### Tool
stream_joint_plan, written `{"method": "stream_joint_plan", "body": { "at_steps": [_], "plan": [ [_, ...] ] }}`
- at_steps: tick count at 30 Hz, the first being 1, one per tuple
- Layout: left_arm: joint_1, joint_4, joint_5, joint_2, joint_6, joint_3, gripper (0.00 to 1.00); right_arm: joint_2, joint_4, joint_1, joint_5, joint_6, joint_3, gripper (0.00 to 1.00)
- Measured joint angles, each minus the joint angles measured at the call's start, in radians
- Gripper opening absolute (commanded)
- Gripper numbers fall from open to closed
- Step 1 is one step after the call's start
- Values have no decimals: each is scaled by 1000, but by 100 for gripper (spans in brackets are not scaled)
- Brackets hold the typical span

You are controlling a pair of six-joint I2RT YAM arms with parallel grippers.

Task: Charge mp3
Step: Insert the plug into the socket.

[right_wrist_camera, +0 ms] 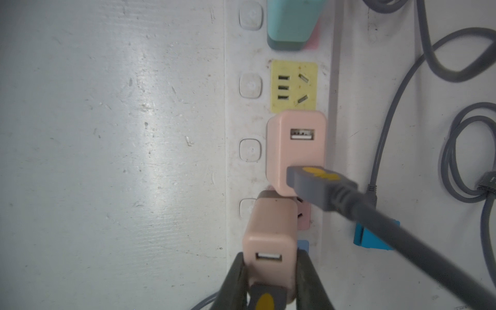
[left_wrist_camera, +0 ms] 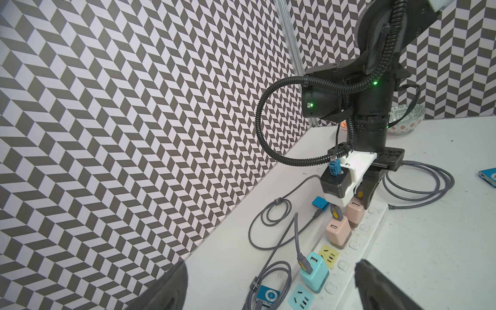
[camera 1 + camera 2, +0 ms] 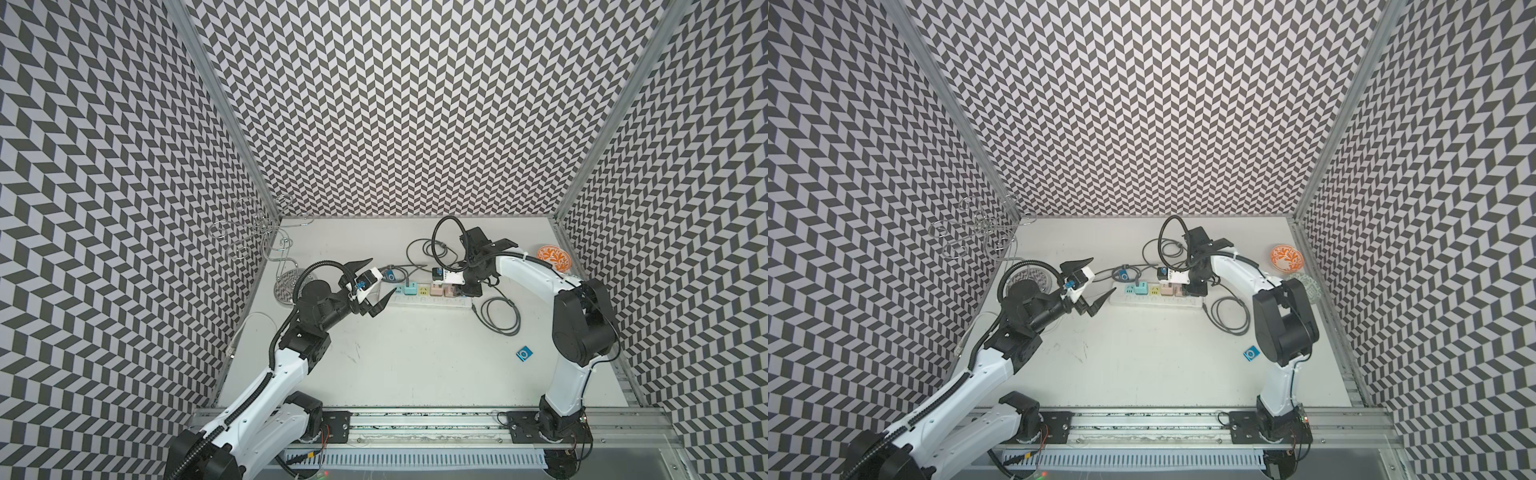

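Observation:
A white power strip point(image 3: 428, 302) point(image 1: 233, 112) lies across the table's middle. My right gripper point(image 3: 455, 291) point(image 1: 269, 284) is shut on a tilted pink charger point(image 1: 268, 241) at the strip's pink socket, with a grey USB plug point(image 1: 264, 298) in it. A second pink charger point(image 1: 295, 150) beside it carries another grey plug point(image 1: 319, 185). My left gripper point(image 3: 376, 282) point(image 2: 271, 265) hangs open, holding nothing, above a blue mp3 point(image 2: 267, 295) point(image 3: 389, 275) whose cable runs to the teal charger point(image 2: 314, 271). Another blue mp3 point(image 3: 524, 353) lies loose at front right. A third mp3 point(image 1: 375, 236) rests behind the strip.
A loose grey cable point(image 3: 498, 316) coils right of the strip, more cable point(image 3: 419, 249) behind it. An orange patterned bowl point(image 3: 552, 257) sits at the back right. A wire stand point(image 3: 249, 232) occupies the back left.

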Motion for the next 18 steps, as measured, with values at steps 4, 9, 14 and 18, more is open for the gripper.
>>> {"method": "stream_joint_plan", "body": {
  "at_steps": [4,9,14,18],
  "plan": [
    [0,0,0,-1,0,-7,97,38,-50,7,7,32,61,0],
    [0,0,0,-1,0,-7,97,83,-89,15,25,68,112,0],
    [0,0,0,-1,0,-7,97,110,-107,17,40,90,147,0],
    [0,0,1,-1,0,-7,97,119,-111,18,51,93,155,2]
  ]
}}
